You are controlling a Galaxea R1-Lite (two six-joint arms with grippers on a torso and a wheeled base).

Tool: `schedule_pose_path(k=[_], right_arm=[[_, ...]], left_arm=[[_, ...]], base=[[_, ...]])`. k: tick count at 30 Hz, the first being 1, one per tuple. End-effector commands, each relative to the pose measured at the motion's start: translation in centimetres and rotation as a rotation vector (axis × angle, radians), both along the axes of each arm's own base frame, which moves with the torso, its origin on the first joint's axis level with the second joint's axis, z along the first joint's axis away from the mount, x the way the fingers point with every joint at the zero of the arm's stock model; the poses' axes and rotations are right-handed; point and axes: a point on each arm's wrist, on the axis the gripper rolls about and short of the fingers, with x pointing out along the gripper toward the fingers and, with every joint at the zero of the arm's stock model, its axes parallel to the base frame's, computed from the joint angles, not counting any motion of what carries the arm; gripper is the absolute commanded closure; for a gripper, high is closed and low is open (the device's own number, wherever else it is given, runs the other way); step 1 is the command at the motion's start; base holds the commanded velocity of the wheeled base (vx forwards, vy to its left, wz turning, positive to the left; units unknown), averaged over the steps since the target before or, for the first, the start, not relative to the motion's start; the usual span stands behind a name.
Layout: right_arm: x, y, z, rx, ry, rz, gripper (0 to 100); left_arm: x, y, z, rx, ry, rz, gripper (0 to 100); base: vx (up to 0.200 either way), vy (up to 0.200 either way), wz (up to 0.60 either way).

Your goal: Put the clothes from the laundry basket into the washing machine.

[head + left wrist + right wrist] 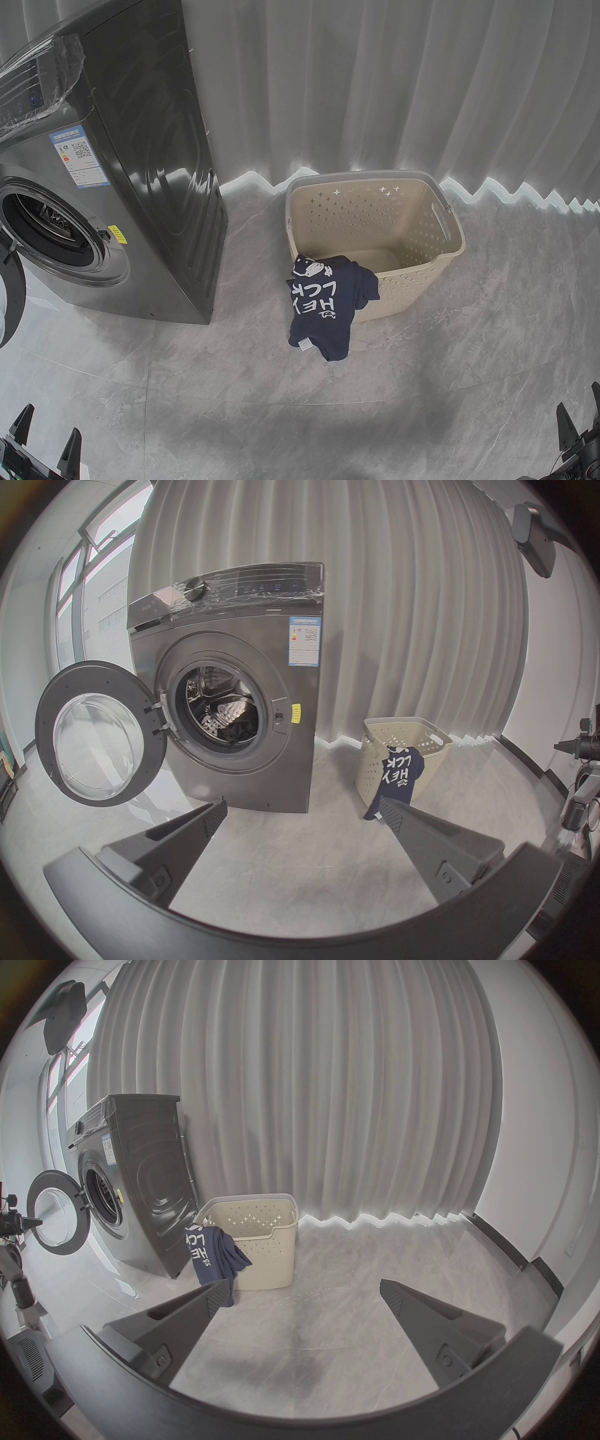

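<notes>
A beige laundry basket (450,225) (381,742) (275,1254) stands on the floor by the curtain. A navy T-shirt (328,303) (400,774) (212,1257) with white print hangs over its near rim and down onto the floor. To the basket's left stands the dark grey washing machine (150,156) (250,686) (150,1179), its round door (100,733) swung open and dark cloth lying in the drum (222,708). My left gripper (47,437) (300,808) is low at the near left, open and empty. My right gripper (581,409) (300,1288) is low at the near right, open and empty.
A pleated white curtain (387,87) covers the wall behind the basket and the machine. Grey marble-look floor (300,406) stretches between me and the basket. A dark baseboard (506,1247) runs along the wall on the right.
</notes>
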Motion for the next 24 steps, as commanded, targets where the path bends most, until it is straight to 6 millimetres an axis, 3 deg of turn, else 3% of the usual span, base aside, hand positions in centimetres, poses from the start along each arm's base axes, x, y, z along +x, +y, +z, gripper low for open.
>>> schedule_pose_path(k=[1,18,24], right_arm=[[0.05,0.00,-0.51,0.000,0.008,-0.001,0],[0.04,0.00,-0.52,0.000,0.006,-0.001,0],[0.01,0.00,-0.53,-0.003,0.002,0.003,0]], left_arm=[[0.01,0.00,-0.54,-0.002,0.002,-0.001,0],[0.00,0.00,-0.49,-0.003,0.001,-0.001,0],[0.01,0.00,-0.54,-0.009,0.003,-0.001,0]], base=[[0.000,0.000,0.00],[0.000,0.000,0.00],[0.000,0.200,0.00]])
